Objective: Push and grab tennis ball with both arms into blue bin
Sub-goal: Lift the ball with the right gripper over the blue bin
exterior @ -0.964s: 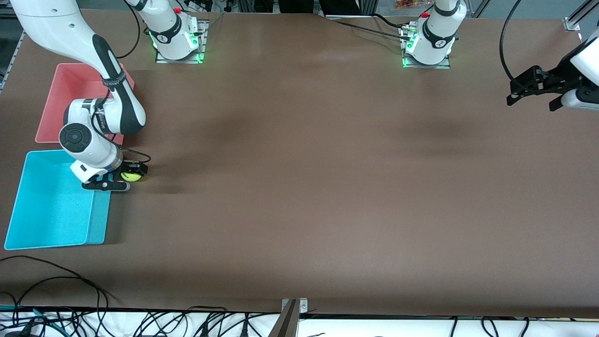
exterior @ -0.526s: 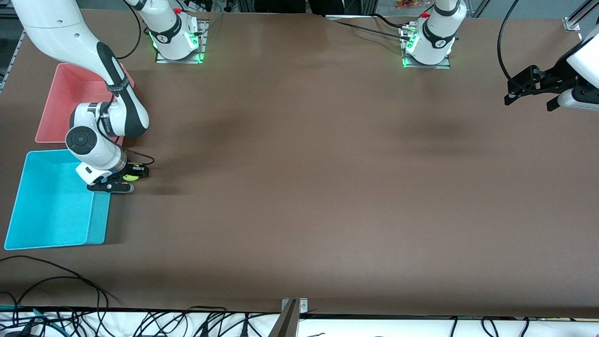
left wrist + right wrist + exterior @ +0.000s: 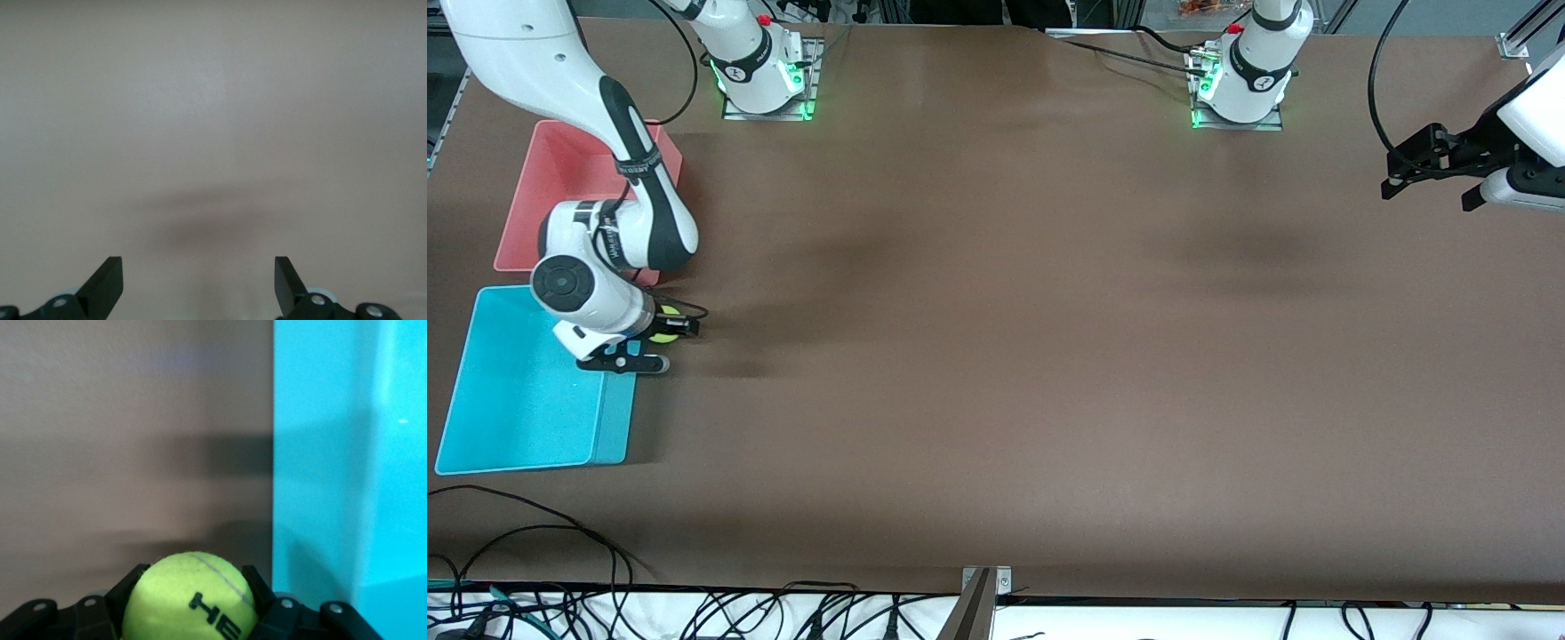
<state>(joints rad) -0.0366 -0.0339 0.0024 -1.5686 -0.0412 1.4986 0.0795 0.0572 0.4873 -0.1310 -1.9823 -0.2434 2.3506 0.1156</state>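
R hand (image 3: 660,336) just clamped tennis ball (image 3: 663,324), now lifted by blue bin (image 3: 516,400) edge; ready to carry over and drop. L hand (image 3: 1427,169) waits, wide, over counter (image 3: 1049,356) end.

The right tool (image 3: 190,603) clamps the tennis ball (image 3: 190,597) above table beside the blue bin (image 3: 347,453).

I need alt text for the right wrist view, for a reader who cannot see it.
The right gripper is shut on a yellow-green tennis ball with black letters. Under it lies the brown table, and beside that the wall of the blue bin.
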